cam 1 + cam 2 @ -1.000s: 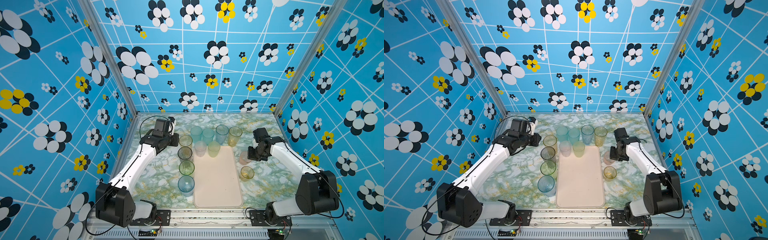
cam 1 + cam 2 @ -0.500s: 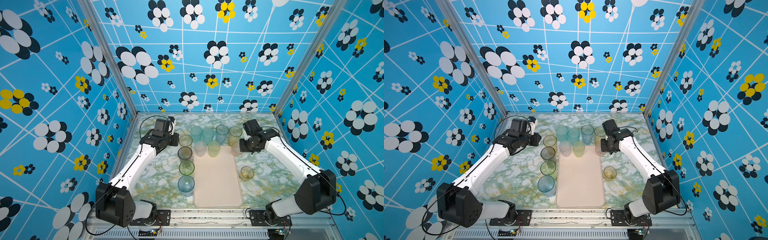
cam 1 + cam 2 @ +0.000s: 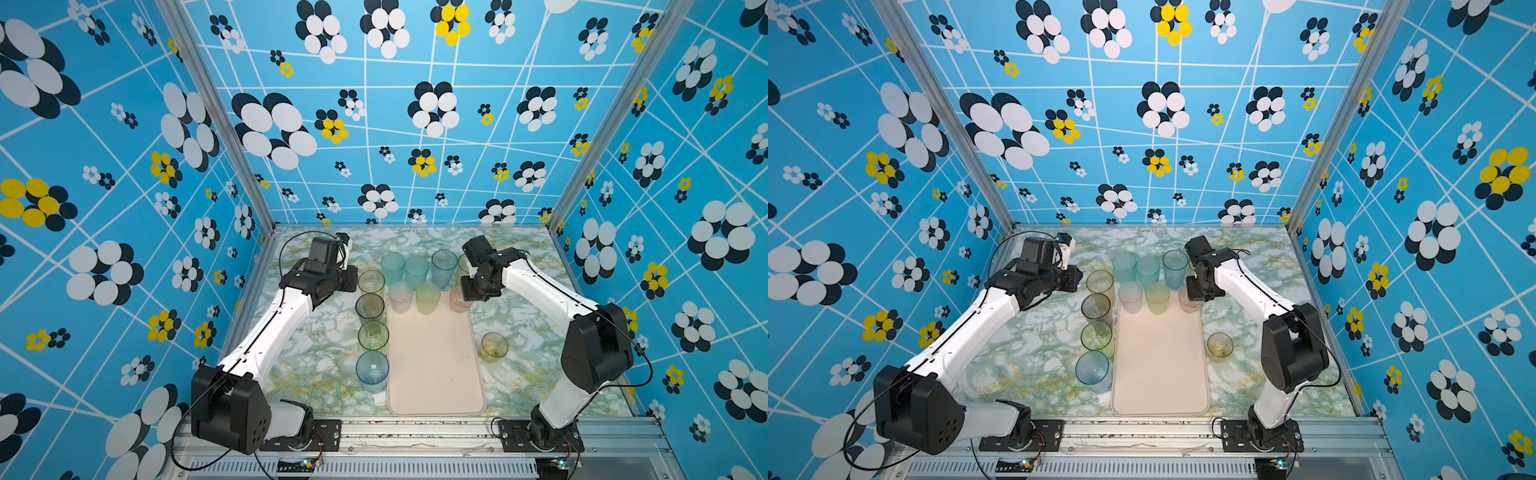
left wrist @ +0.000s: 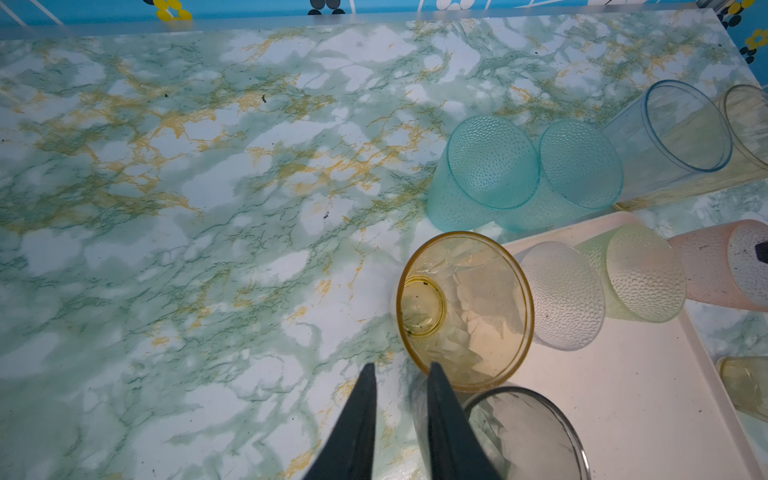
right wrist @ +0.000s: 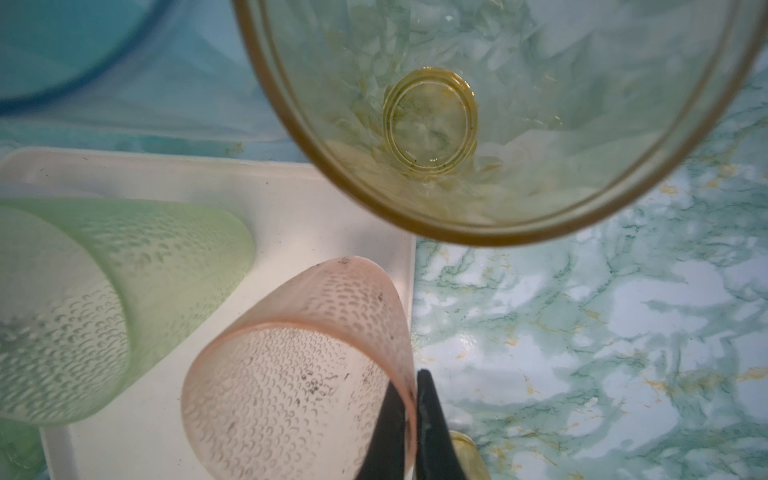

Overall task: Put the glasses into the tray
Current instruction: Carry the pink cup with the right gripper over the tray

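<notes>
My right gripper [image 5: 412, 376] pinches the rim of the pink glass [image 5: 291, 395]. The glass is short, frosted and bumpy, at the tray's [image 5: 291, 199] far right corner. My left gripper [image 4: 401, 370] is slightly apart and empty, near the far left corner.

Tray [image 3: 436, 365] central, glasses [image 3: 427, 297] on its far end, row of four [image 3: 372, 336] along its left, lone glass [image 3: 493, 347] right.
</notes>
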### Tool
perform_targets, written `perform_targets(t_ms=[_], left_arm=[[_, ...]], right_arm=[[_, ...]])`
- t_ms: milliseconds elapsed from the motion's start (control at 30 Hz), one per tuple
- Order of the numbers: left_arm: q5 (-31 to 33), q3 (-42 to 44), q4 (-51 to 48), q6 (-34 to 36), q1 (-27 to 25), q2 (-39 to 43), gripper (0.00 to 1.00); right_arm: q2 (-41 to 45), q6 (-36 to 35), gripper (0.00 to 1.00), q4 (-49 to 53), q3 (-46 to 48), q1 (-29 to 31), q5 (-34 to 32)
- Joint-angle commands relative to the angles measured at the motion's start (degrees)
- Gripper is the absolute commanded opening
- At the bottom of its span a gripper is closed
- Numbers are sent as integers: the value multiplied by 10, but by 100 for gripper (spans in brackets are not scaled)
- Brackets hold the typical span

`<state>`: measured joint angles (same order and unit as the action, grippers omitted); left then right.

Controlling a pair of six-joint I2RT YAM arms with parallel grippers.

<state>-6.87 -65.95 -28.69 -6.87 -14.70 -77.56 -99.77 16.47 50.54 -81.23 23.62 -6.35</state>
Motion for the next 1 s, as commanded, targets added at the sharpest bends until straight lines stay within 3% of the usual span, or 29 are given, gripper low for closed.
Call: perform_targets(t_ms=[0, 967], left_arm=[[-2, 7, -5, 3, 5, -5, 25], [-2, 3, -9, 7, 5, -17, 25]], right_arm=[[-19, -9, 2, 4, -21, 3, -2], [-83, -8, 3, -20, -57, 3, 4]])
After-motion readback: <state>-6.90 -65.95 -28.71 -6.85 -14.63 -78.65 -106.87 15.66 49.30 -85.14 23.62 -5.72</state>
